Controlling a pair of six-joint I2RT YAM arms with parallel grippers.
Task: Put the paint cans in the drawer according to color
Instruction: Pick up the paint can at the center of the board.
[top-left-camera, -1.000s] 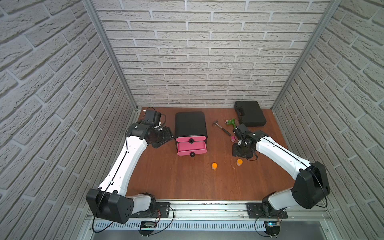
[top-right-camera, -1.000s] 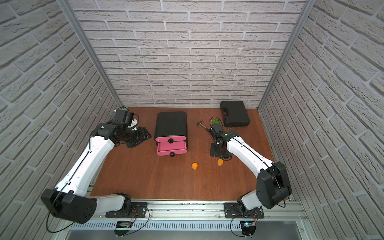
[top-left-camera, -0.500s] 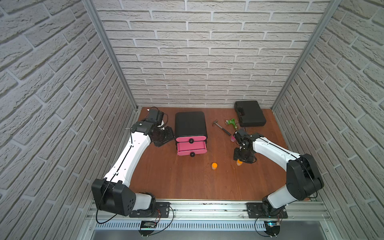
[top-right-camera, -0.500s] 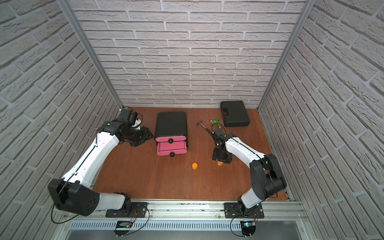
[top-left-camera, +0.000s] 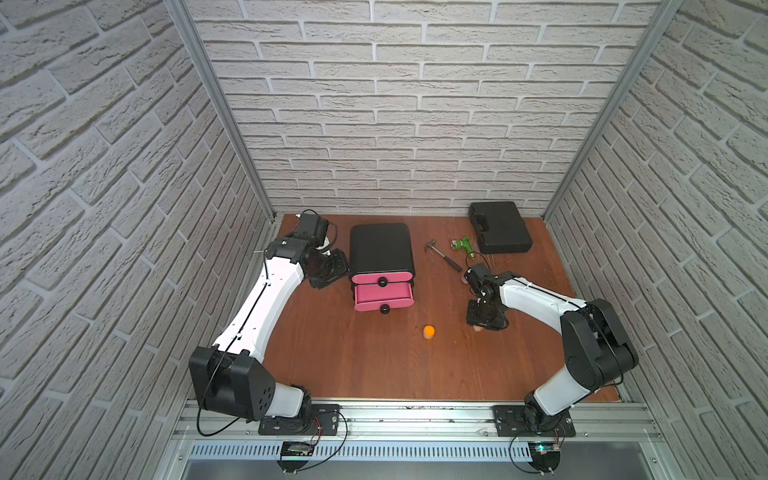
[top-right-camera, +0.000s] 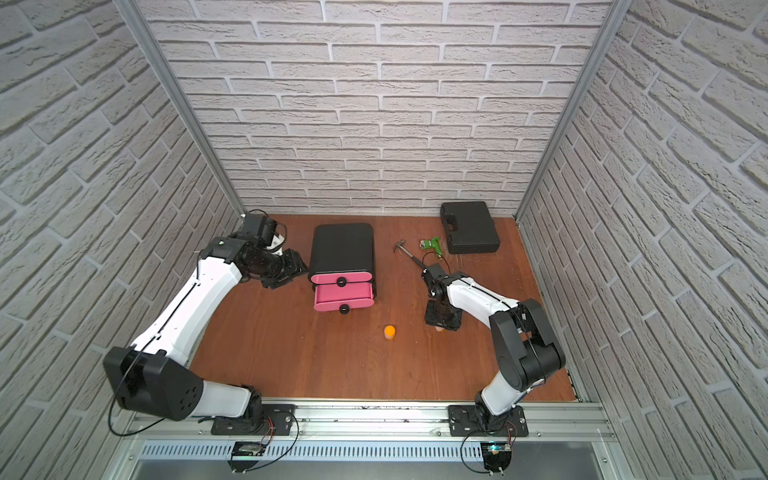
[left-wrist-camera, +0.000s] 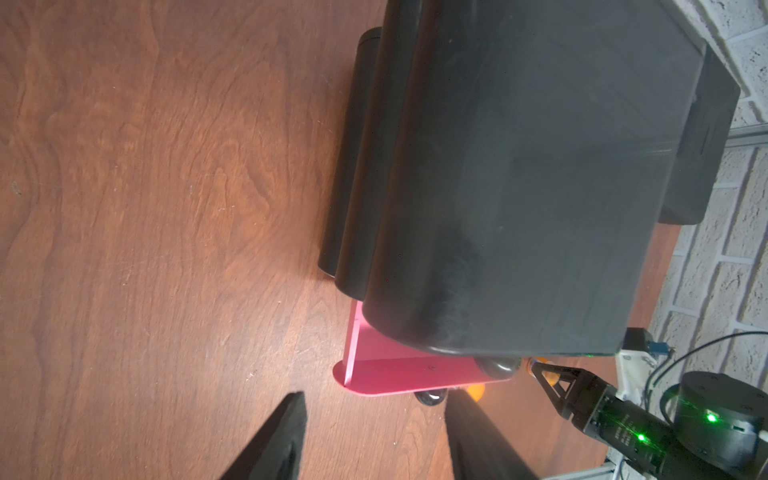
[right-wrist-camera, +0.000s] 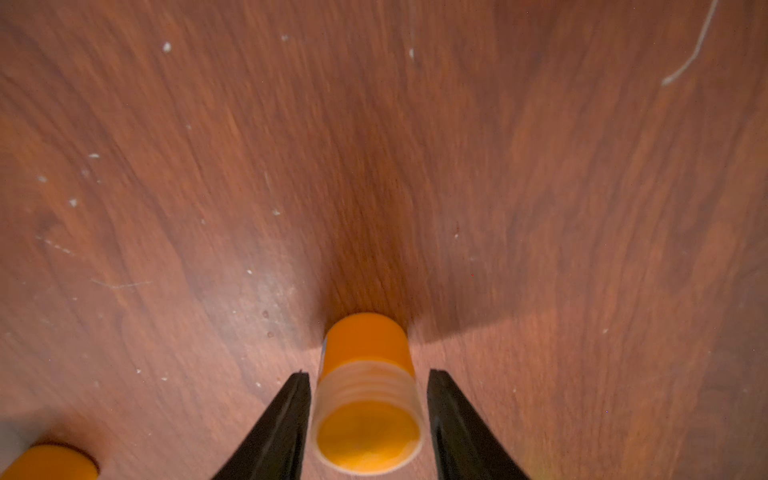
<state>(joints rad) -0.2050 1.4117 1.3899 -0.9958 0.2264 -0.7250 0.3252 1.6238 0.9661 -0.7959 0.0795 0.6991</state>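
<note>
We see R gripper (right-wrist-camera: 368, 372) open, straddling orange can (right-wrist-camera: 368, 399), right side; L gripper (left-wrist-camera: 376, 395) open, empty, just left of drawer (top-left-camera: 381, 249).

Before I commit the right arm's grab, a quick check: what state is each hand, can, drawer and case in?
left hand: open, empty.
right hand: open, nothing gripped.
flanked orange can: on the table between the right hand's fingers, slim gaps either side.
other orange can: loose on the table.
top drawer: shut.
lower drawer: pulled partly out.
tool case: shut.
</note>
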